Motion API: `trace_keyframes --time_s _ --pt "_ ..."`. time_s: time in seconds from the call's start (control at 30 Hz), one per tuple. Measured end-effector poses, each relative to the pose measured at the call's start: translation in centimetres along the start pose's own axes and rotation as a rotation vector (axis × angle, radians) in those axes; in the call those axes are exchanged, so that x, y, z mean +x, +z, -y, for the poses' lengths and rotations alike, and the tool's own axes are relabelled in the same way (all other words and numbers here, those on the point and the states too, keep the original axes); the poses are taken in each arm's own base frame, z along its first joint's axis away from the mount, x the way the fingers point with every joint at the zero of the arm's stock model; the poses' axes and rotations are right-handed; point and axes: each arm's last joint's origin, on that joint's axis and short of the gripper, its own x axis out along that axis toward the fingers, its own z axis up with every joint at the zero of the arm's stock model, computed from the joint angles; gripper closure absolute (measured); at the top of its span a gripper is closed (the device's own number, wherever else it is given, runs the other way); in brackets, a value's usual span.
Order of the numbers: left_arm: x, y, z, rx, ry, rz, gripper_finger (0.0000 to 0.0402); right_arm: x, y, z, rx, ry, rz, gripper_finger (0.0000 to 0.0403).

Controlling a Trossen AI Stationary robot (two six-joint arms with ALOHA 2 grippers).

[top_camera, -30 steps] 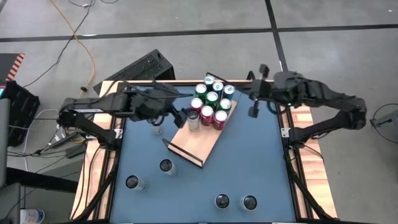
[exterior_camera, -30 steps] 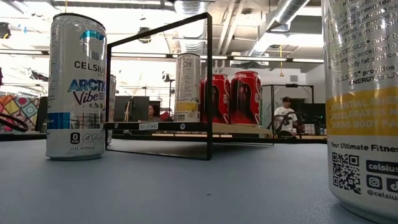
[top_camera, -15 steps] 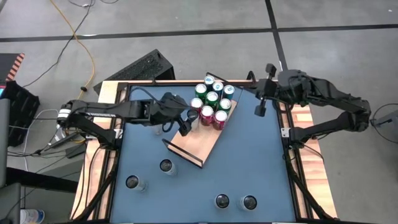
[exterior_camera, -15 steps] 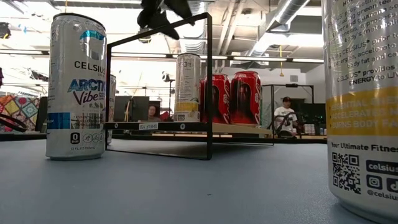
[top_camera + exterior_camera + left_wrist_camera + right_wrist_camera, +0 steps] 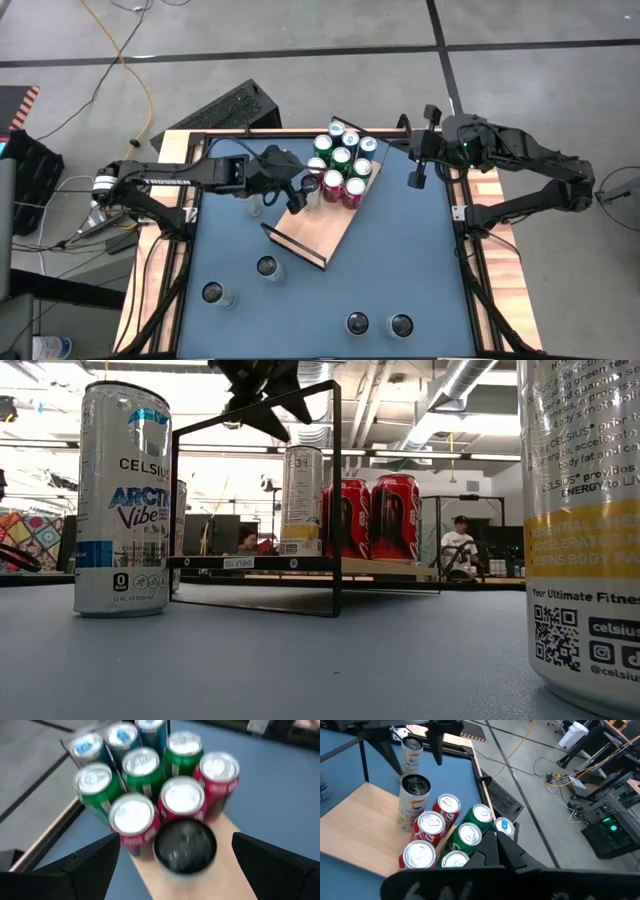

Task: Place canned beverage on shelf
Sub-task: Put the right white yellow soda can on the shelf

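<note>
Currently, left to right in the high view: two loose cans [image 5: 215,294] [image 5: 267,267] standing on the blue counter [image 5: 400,260] near its front-left corner, another can [image 5: 253,206] further back, just beside the left arm. Left gripper [image 5: 297,195] raised over the near-left part of the shelf [image 5: 315,232], fingers [image 5: 90,865] spread wide, holding nothing. Directly below and between them in the left wrist view: tall white can [image 5: 185,845] upright on the shelf, dark top, touching the red cans [image 5: 182,800] in the pack. Shelf lying at an angle mid-counter, black wire rail [image 5: 335,500] at its front end. Cluster of red, green [image 5: 341,156] and blue [image 5: 336,130] cans packed at the shelf's far end. Two more cans [image 5: 357,323] [image 5: 401,325] upright near the counter's front edge, right of centre. Right gripper [image 5: 418,165] parked above the counter's back-right corner, fingers pressed together, empty, well apart from the shelf.
</note>
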Motion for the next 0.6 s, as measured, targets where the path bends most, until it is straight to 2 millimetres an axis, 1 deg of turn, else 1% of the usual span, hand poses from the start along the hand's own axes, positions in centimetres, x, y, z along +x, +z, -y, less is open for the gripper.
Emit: trace_keyframes --time_s 0.07,0.13,0.27,0.37,0.47,0.6 --pt "0.3 0.2 -0.2 -0.011 -0.014 0.014 0.003 0.0 0.0 0.0 0.0 0.0 0.0 0.0403" --pt "1.1 0.3 0.0 -0.021 -0.02 0.021 0.003 0.0 0.0 0.0 0.0 0.0 0.0 0.0403" --pt "2.7 -0.4 0.8 0.03 -0.042 -0.022 0.003 0.0 0.0 0.0 -0.001 0.001 -0.003 0.0403" --pt "3.8 -1.1 1.2 0.059 -0.017 -0.061 0.003 0.0 0.0 0.0 -0.006 0.004 -0.003 0.0403" --pt "4.3 -1.4 1.3 0.063 -0.004 -0.074 0.003 0.0 -0.1 0.0 -0.007 0.005 -0.006 0.0403" --pt "4.3 -1.4 1.3 0.061 -0.003 -0.083 0.0031 0.0 -0.1 0.1 -0.009 0.002 -0.012 0.0403"
